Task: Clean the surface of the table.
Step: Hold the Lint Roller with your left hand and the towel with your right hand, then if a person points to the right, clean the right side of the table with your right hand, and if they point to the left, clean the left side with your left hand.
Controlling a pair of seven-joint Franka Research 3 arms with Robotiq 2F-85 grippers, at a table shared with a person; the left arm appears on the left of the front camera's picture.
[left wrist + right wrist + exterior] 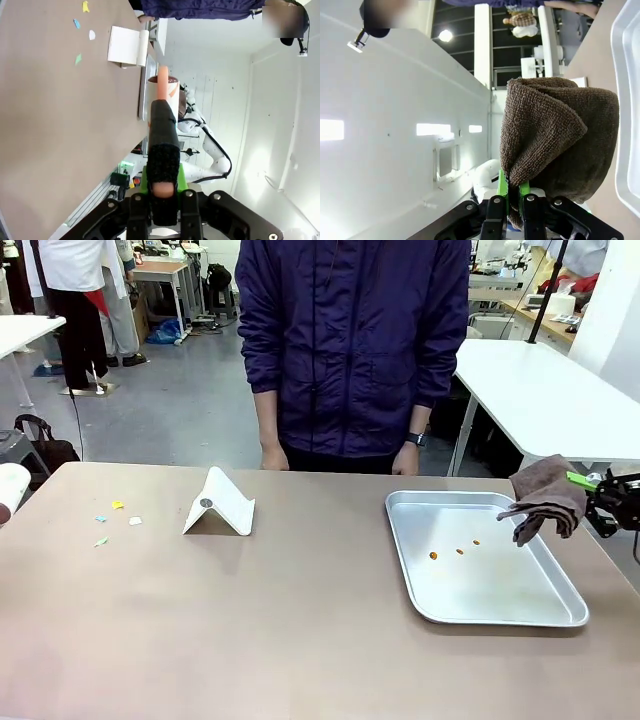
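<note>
Table (300, 640) lay broad in the front view, with paper scraps (117, 505) at its left, a white stand (220, 505) just beside them and a tray (500, 621) holding orange crumbs at right. The top looked rigid and smooth (nothing to grasp, so probably wiped along its surface), and the stand could block a sweep toward the tray. The right gripper (590, 482) pinched a brown cloth (548, 498) above the tray's far right corner.

Left wrist view: the left gripper (162, 197) was clamped on a black-sleeved, orange-tipped stick (162, 125).

Right wrist view: green pads (502, 185) nipped the cloth's folded edge.
</note>
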